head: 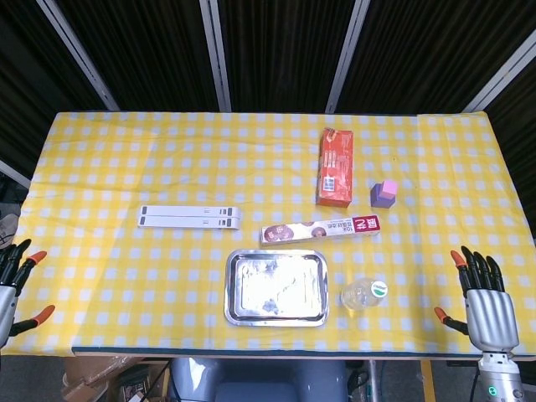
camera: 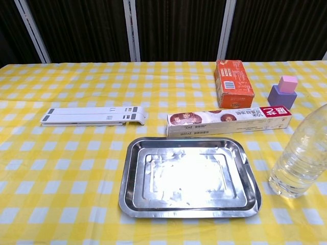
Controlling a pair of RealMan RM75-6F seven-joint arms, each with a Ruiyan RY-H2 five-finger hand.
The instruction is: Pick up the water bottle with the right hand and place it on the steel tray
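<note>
A clear water bottle stands upright near the table's front edge, just right of the steel tray, which holds nothing. My right hand hovers at the table's front right corner, well right of the bottle, fingers spread and holding nothing. My left hand shows only partly at the far left edge of the head view, fingers apart, holding nothing. The chest view shows neither hand.
Behind the tray lies a long wrap box. Farther back are an orange carton and a purple block with a pink top. A white folded stand lies at the left.
</note>
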